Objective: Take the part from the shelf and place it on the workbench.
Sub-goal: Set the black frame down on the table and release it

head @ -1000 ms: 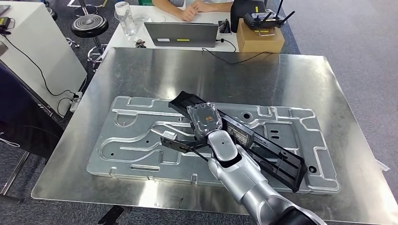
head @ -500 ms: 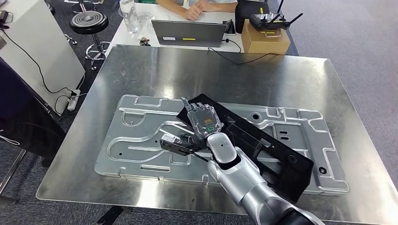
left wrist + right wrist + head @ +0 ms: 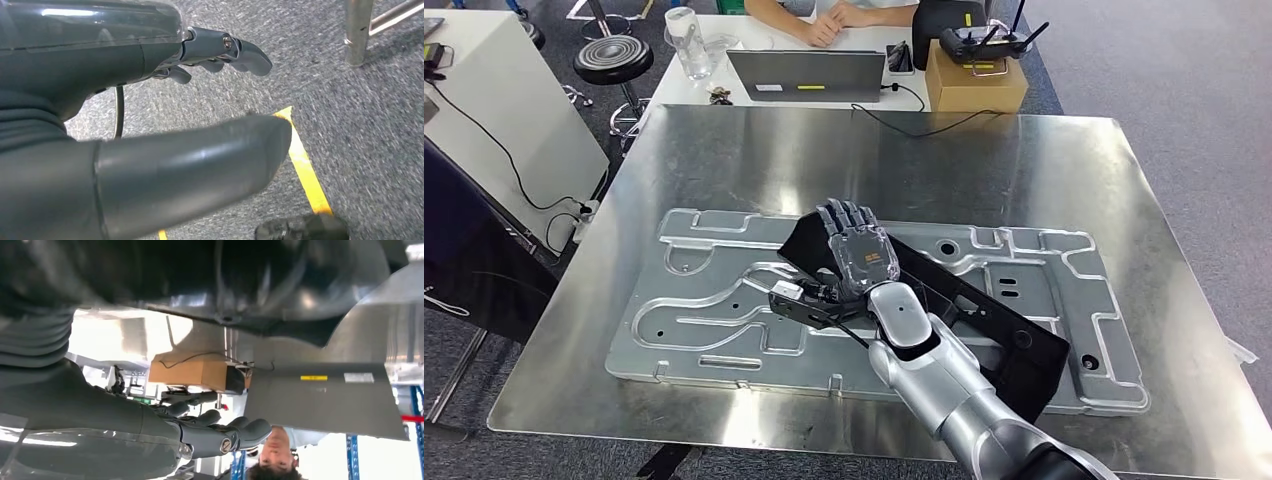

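Grey carpet [image 3: 370, 130] with a strip of yellow tape [image 3: 305, 165] lies under our left hand [image 3: 150, 125], which hangs beside the body with fingers loosely apart, holding nothing; a metal leg [image 3: 359, 30] stands on the carpet beyond it.

From the head view we see our right arm reach up over a stainless steel workbench [image 3: 1044, 170]. Nearest us on it lies a large stamped sheet-metal panel [image 3: 714, 300], pressed with ribs and channels. The black plastic part [image 3: 984, 320] rests diagonally across this panel, from the middle toward the near right corner. Our right hand [image 3: 856, 250] hovers over the part's far end with fingers stretched out and spread, grasping nothing; whether the fingertips touch the part we cannot tell. A small orange mark shows through the clear cover on the back of the hand.

Beyond the workbench stands a white table with a grey laptop [image 3: 808, 75] bearing a yellow sticker and a white label, both too small to read. Beside it sit a cardboard box [image 3: 976, 85] carrying a black antenna device [image 3: 984, 40], and a clear water bottle [image 3: 689, 40]. A person's folded hands [image 3: 839, 20] rest on that table. A black round stool [image 3: 614, 55] stands to the left.

The right wrist view, turned upside down, shows our right hand's fingers free of the part's dark underside, plus the laptop lid stickers and the box.
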Robot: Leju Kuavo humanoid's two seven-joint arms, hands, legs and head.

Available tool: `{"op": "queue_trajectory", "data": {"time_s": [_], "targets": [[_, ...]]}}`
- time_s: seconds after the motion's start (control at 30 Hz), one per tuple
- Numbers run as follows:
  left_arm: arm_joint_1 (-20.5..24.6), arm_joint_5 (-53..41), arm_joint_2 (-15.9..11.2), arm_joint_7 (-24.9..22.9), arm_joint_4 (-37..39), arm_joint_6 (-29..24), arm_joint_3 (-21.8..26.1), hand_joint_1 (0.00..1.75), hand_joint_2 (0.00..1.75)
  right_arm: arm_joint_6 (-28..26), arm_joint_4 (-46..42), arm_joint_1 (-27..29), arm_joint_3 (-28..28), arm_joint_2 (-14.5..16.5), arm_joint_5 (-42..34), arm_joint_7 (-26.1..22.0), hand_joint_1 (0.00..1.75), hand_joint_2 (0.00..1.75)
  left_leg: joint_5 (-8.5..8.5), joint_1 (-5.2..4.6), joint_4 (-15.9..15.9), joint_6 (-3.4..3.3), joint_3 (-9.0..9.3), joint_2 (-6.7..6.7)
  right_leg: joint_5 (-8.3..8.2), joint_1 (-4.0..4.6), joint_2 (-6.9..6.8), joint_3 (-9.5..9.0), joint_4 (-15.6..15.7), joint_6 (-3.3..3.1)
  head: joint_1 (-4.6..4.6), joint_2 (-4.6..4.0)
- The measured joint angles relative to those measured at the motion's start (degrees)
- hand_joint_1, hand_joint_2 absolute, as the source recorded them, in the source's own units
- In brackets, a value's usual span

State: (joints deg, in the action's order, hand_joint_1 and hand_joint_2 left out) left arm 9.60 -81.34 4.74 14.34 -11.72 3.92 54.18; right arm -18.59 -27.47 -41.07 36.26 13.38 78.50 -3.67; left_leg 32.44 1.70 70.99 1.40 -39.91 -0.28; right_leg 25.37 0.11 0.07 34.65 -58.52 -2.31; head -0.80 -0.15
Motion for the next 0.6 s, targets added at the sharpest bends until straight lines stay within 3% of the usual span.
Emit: {"op": "queue_trajectory", "data": {"time_s": [0.03,0.07,0.1,0.17,0.23,0.37,0.43,0.5,0.53,0.57,0.6], "targets": [[-0.10,0.16,-0.05,0.00,0.00,-0.02,0.00,0.00,0.00,-1.11,-0.13,0.16,0.00,-0.02,-0.12,0.21,0.00,0.00,0.75,-0.01,2.66,0.12,-1.28,0.00,0.08,0.08,0.00,0.02,-0.11,-0.07,0.00,0.00],[-0.21,0.38,-0.11,0.01,0.00,-0.09,0.00,0.00,0.00,-2.60,-0.52,0.41,0.00,-0.03,-0.20,0.57,0.00,0.00,0.48,-0.02,3.55,0.21,-1.74,0.01,0.17,0.14,0.02,0.04,-0.25,-0.11,0.00,0.00],[-0.30,0.65,-0.16,0.01,0.00,-0.21,0.00,0.00,0.00,-4.36,-1.28,0.69,0.00,-0.04,-0.22,1.03,0.00,0.00,-0.83,0.00,2.29,0.27,-1.17,0.04,0.30,0.15,0.05,0.05,-0.45,-0.06,0.01,0.00],[-0.35,1.33,-0.22,0.05,0.01,-0.52,0.00,0.00,0.00,-8.33,-4.19,1.39,0.00,-0.06,0.23,2.36,0.00,0.00,-4.36,-0.01,-4.76,0.23,2.32,0.12,0.76,0.15,0.16,0.13,-1.12,0.27,0.00,0.00],[-0.41,2.02,-0.25,0.14,0.01,-0.75,0.00,0.00,0.00,-12.10,-8.73,2.56,0.00,-0.21,1.75,4.25,0.00,0.00,-5.92,-0.20,-9.75,-0.17,4.76,0.05,1.11,0.35,0.25,0.48,-2.00,0.76,-0.04,0.00],[-1.11,3.24,-0.17,0.25,0.01,-1.04,0.00,0.00,0.00,-17.35,-19.53,6.67,-0.04,-1.03,5.39,7.31,0.00,0.00,-6.29,-0.20,-10.52,-1.30,4.93,0.01,1.56,0.50,0.31,0.80,-2.65,1.66,-0.09,0.00],[-1.26,3.62,-0.09,0.32,0.02,-1.20,0.00,0.00,0.00,-18.66,-24.45,8.64,-0.21,-1.74,6.59,8.00,0.00,0.00,-6.72,0.01,-10.81,-2.04,4.66,0.14,4.67,0.21,0.27,2.02,-6.10,2.39,-0.10,0.00],[-1.39,3.94,-0.10,0.40,0.02,-1.41,0.01,0.00,0.00,-19.37,-28.41,10.51,-0.51,-2.45,7.44,8.28,0.00,0.00,-7.07,-0.04,-10.82,-2.48,4.13,0.27,9.03,-0.20,0.23,4.52,-13.03,3.02,-0.10,0.00],[-1.49,4.05,-0.10,0.41,0.02,-1.49,0.01,0.00,0.00,-19.59,-29.90,11.42,-0.69,-2.77,7.69,8.32,0.00,0.00,-7.26,-0.08,-10.81,-2.57,3.83,0.33,10.33,-0.36,0.22,5.49,-15.98,3.20,-0.11,0.00],[-1.60,4.15,-0.10,0.42,0.02,-1.53,0.02,0.00,0.00,-19.74,-31.17,12.27,-0.90,-3.04,7.88,8.38,0.00,0.00,-7.48,-0.11,-10.80,-2.60,3.52,0.37,10.56,-0.46,0.22,5.64,-17.26,3.27,-0.11,0.00],[-1.68,4.23,-0.11,0.43,0.02,-1.56,0.02,0.00,0.00,-19.85,-32.29,13.00,-1.14,-3.28,8.01,8.43,0.00,0.00,-7.73,-0.14,-10.80,-2.57,3.22,0.39,9.74,-0.50,0.21,4.70,-16.37,3.21,-0.10,0.00]]}}
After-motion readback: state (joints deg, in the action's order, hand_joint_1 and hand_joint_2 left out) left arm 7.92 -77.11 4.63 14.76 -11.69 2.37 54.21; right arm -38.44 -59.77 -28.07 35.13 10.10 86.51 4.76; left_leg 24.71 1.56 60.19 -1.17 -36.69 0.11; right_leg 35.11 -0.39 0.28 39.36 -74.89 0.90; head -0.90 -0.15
